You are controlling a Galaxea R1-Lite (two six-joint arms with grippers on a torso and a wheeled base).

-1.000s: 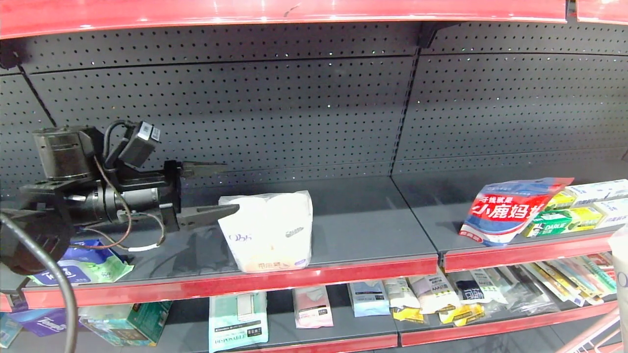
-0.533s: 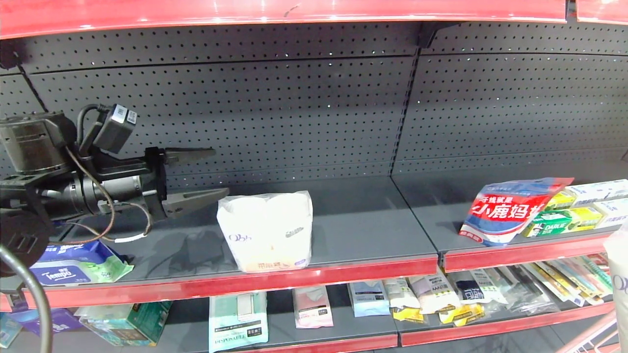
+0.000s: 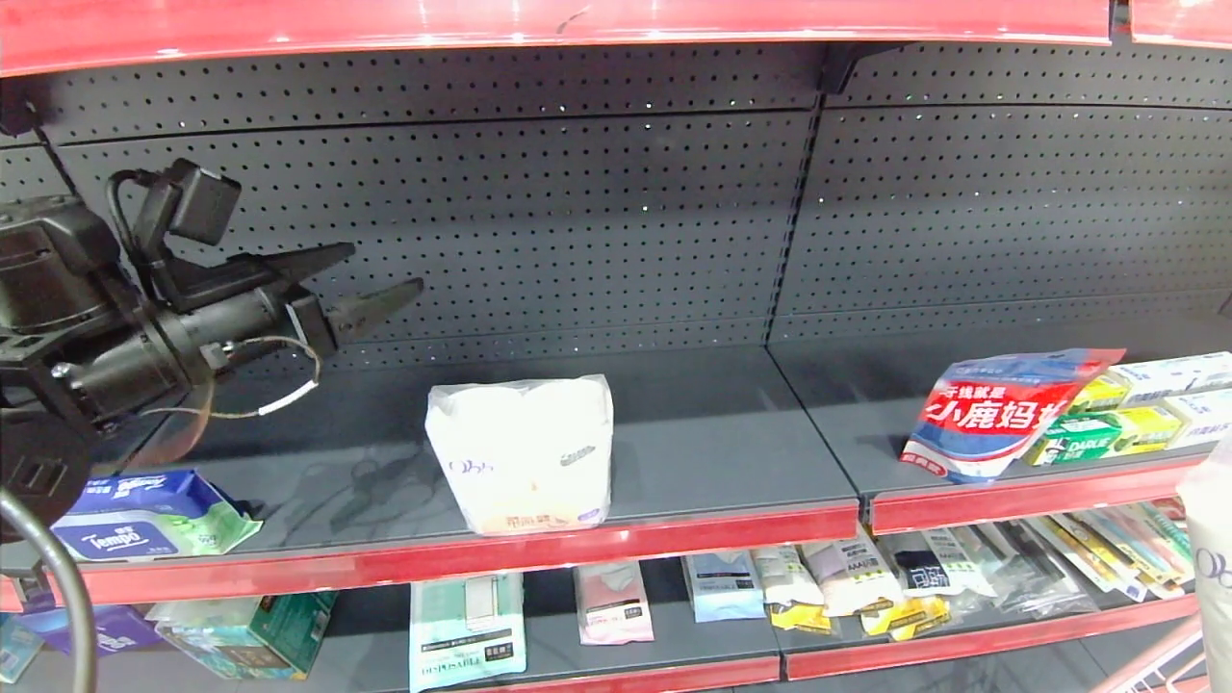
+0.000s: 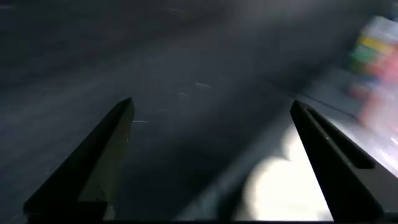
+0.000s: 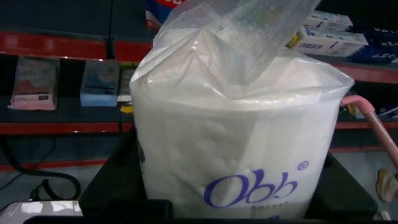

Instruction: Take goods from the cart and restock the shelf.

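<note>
Head view: left hand [image 3: 385, 267] hangs above the middle shelf [image 3: 674, 534], fingers spread, nothing in it, apart from and to the left of the shelved roll pack [image 3: 525, 452]. That pack stands upright near the shelf's front edge: white rolls in clear film, small print low down. A blue wipes pack [image 3: 144, 515] lies at far left, a red-blue pouch [image 3: 1001, 409] leans on toothpaste boxes [image 3: 1145, 414] at right. A sliver of the held roll pack [image 3: 1215, 568] shows at the right edge, below shelf level, beside the pink cart rail [image 3: 1165, 654]. Left wrist view: left hand [image 4: 211, 104] wide apart, the shelved roll pack [image 4: 280, 186] a white blur below. Right wrist view: right hand [image 5: 230, 193] pinches the held roll pack [image 5: 242, 137] across its body, dark fingers [image 5: 115, 180] pressed to either side; white rolls, blue lettering, loose clear film flap on top. Handling, judged: light, soft, squashes under pressure; film likely slick. Best held across the rolls' sides, not by the floppy top flap, which would likely slip or tear. Needs setting down flat or it may tip.
</note>
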